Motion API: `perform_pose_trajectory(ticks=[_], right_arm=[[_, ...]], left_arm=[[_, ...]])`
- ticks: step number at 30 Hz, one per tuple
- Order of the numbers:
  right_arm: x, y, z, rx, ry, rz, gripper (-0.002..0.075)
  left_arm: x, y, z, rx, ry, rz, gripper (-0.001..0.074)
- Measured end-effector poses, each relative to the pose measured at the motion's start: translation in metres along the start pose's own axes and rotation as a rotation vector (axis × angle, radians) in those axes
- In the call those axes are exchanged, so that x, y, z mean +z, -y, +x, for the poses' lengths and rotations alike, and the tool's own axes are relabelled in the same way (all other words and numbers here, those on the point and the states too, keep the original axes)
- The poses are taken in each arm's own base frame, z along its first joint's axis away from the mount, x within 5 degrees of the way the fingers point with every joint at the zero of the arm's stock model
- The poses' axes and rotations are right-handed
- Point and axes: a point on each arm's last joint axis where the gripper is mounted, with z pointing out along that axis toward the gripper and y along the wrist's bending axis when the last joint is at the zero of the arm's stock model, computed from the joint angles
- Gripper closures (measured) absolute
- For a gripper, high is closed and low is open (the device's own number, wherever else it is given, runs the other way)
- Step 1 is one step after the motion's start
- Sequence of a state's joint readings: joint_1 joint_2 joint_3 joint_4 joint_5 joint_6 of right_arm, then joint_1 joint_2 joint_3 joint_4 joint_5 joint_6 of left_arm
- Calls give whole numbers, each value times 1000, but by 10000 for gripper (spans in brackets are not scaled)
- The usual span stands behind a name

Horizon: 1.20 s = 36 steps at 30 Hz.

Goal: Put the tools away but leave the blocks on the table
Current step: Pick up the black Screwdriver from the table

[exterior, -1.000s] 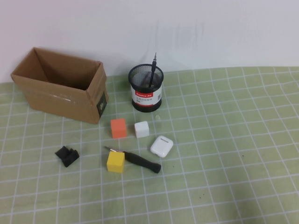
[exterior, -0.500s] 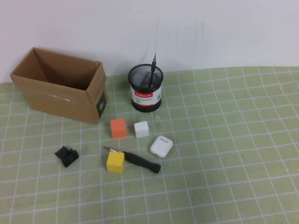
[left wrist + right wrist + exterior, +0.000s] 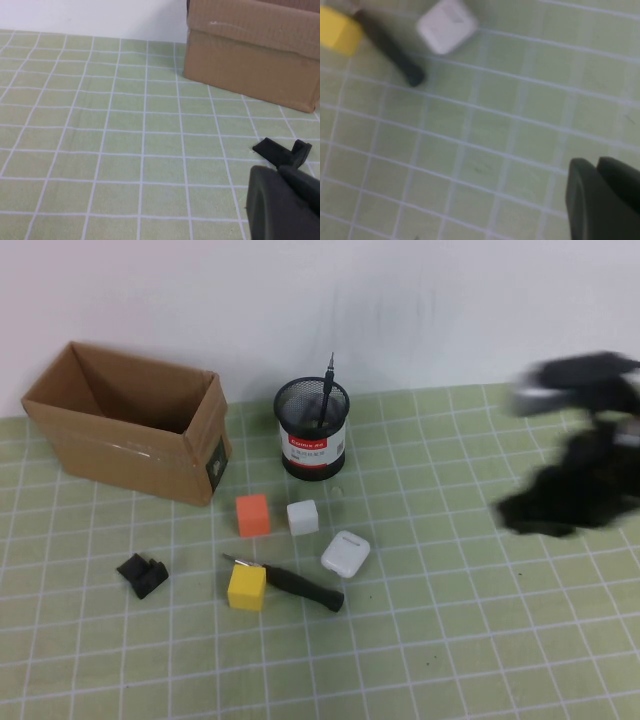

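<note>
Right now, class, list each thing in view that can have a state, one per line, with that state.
Cardboard box: open, upright.
Mesh pen cup: upright, holding the precision driver.
Screwdriver: lying flat against the yellow block.
Earbud case: closed.
Right end effector: above the table at right.
Left end effector: near the black bracket.

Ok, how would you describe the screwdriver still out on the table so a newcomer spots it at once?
Start at the black mesh pen cup near the back wall and come toward the camera, past the orange block and white block. The black-handled screwdriver lies flat there, its tip end behind the yellow block, its handle below the white earbud case. It is the only long, thin object lying among boxy ones.
</note>
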<state>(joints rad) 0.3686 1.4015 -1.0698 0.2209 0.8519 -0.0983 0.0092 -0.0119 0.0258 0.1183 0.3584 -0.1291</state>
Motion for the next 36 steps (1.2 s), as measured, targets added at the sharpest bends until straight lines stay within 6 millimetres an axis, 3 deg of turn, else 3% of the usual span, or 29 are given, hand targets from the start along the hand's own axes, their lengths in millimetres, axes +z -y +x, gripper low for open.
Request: perform_pose_trajectory(ticks=[6,11,15,22,27,36], right_arm=[[38,-62,-50,-223,-101,-24,736],[78,-105,-67,-443,-196,-36,721],[113,-131,-72,-607,-258,-66,624],[163,-148,-82,-766,-282,-94,407],[184,-155,-89,-806,-270,-122,380],[214,-156,-82,-832,-300,-139,376]], left_arm=[[0,0,0,0,-1,0,738],[0,0,0,0,-1,0,738],[0,0,0,0,-2,0,738],[0,0,0,0,-2,0,738],[0,0,0,0,-2,0,738],[0,0,0,0,-1,0,738]])
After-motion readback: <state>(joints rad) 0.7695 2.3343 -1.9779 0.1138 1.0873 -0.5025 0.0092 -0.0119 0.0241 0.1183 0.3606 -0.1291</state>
